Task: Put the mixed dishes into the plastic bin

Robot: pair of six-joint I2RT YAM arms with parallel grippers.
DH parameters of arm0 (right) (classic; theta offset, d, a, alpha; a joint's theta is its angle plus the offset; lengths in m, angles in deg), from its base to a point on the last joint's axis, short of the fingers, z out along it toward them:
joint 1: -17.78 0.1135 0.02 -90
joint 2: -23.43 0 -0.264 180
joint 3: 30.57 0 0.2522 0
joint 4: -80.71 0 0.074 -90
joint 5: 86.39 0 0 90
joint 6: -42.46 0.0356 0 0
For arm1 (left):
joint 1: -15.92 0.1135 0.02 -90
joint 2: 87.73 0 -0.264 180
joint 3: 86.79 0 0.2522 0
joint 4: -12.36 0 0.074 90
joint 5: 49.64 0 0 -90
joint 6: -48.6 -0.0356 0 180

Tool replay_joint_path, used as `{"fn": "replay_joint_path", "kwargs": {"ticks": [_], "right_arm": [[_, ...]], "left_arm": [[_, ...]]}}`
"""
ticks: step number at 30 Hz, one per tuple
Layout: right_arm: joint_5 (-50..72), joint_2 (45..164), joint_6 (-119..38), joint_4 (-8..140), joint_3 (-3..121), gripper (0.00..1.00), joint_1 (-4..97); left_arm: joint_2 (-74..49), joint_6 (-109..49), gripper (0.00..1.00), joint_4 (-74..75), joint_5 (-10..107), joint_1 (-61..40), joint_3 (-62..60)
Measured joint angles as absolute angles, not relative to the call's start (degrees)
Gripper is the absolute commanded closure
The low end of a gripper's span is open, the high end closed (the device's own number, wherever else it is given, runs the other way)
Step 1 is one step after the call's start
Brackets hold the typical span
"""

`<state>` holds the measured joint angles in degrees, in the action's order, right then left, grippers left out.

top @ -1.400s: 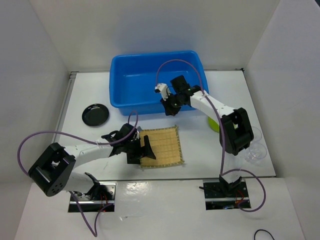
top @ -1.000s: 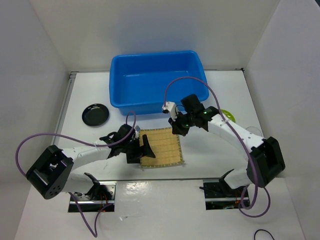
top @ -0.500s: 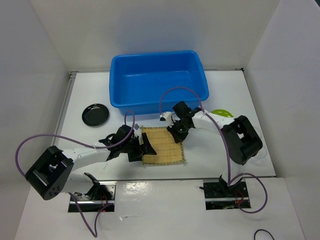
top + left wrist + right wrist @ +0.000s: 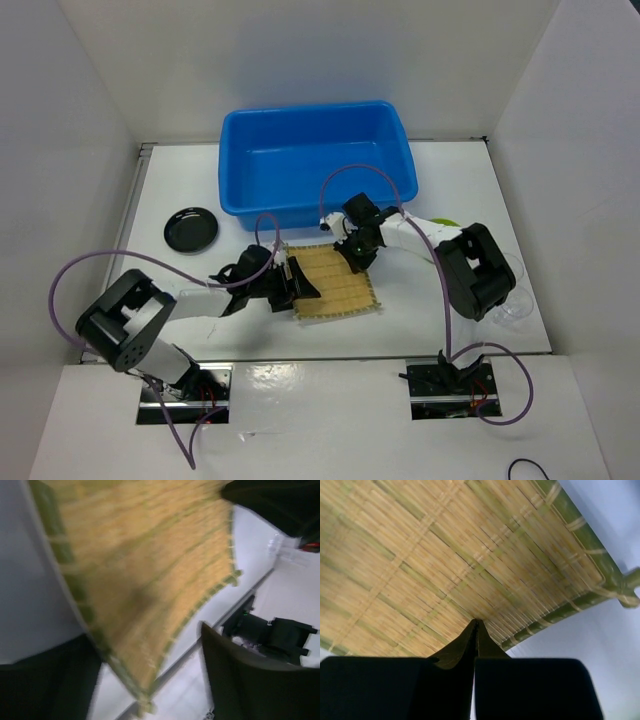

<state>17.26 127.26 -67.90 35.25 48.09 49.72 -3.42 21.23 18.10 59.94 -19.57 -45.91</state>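
While the bamboo mat lies on the white table between the bin's near wall and the table's front edge, both arms meet on it. It is a square of flat tan slats woven in a grid, bound with green strips and knotted ties along its border, and it sits slightly skewed to the table's edges. The left gripper straddles its left edge with the jaws apart: in the left wrist view one dark finger stands on either side of the blurred, tilted border, and neither visibly presses on it. The right gripper is at the mat's far edge with its fingertips drawn together into one thin black wedge; in the right wrist view that wedge points at the weave just inside the green binding, though I cannot tell whether it touches. The plastic bin, a glossy bright-blue tub with rounded corners and a rolled rim, stands at the table's back edge. A small round black plate with a shiny raised lip sits toward the left edge. A sliver of the lime-green plate shows behind the right arm, and the clear plastic cups stand near the right edge, faint and glassy.
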Motion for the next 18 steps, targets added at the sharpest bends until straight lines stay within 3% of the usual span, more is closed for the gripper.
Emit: {"fn": "replay_joint_path", "kwargs": {"ticks": [2, 3, 5, 12, 18], "right_arm": [[16.08, 127.26, -68.11, 35.27, 48.25, 1.00, 49.55], [15.27, 127.26, -68.18, 35.27, 48.40, 1.00, 49.50], [14.64, 127.07, -68.09, 35.03, 48.73, 1.00, 49.24], [15.23, 125.84, -68.40, 34.22, 49.21, 1.00, 49.41], [19.25, 121.47, -69.47, 33.41, 48.47, 1.00, 49.33]], "left_arm": [[-0.57, 21.51, 0.58, 20.27, 60.48, -19.39, -45.37], [0.69, 21.21, 0.82, 20.33, 60.35, -19.24, -45.35], [1.98, 25.12, 0.97, 21.93, 62.21, -18.41, -45.67], [-0.29, 27.98, 1.00, 23.39, 62.01, -18.72, -45.13], [-13.21, 23.11, 1.00, 8.42, 55.30, -21.17, -42.48]]}}
